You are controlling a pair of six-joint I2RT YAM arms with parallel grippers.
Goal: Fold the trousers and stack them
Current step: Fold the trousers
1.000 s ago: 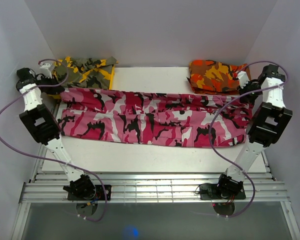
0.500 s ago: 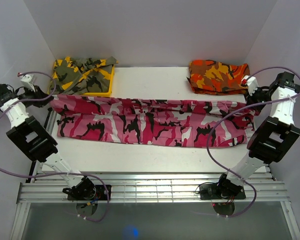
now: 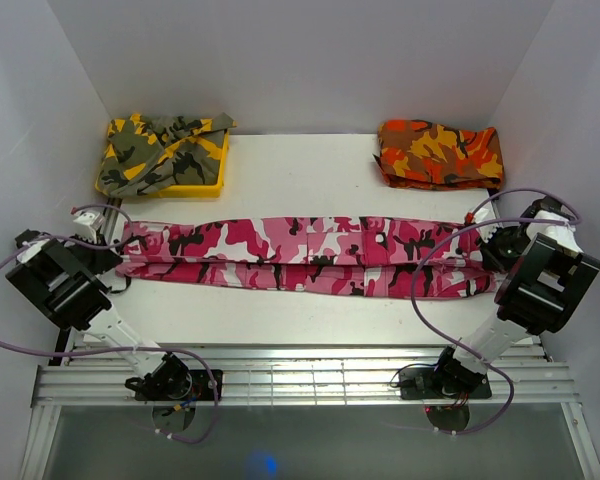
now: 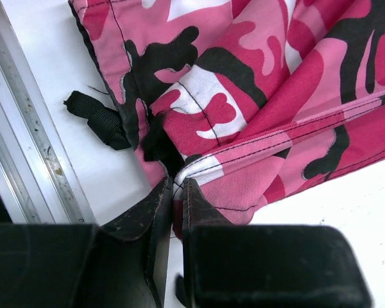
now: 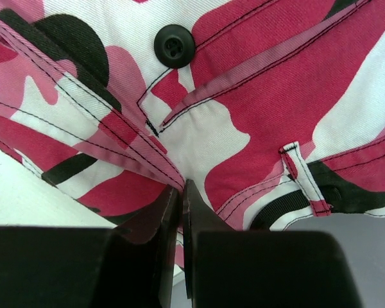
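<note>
Lying across the middle of the table (image 3: 310,175), the trousers (image 3: 300,255) make one long narrow band, doubled along their length. The band reaches from the left gripper (image 4: 178,191) at one end to the right gripper (image 5: 181,192) at the other.

The left gripper has its jaws almost together, and a thin fold of the pink cloth is pinched between the tips, just beside a short black strap (image 4: 99,119) that comes out from the edge. The right gripper has its jaws pressed fully together on the border of the cloth, not far from a black button (image 5: 174,45) and a small sewn loop (image 5: 305,179).

I judge the cloth to be a woven cotton kind. It looks soft and limp, rather light, not fragile and not very slippery. It will hang down between two grips and keep no shape by itself. The stitched seams and borders look thicker and firmer, so a pinch there should be more secure than on the flat cloth.

For the next fold it seems best to take each end at its corner, through all layers together, because the layers may slide apart if only the top one is caught.

A yellow-olive garment (image 3: 160,148) in a yellow tray (image 3: 208,185) and an orange-red garment (image 3: 440,152) lie at the far corners, well apart from the trousers.
</note>
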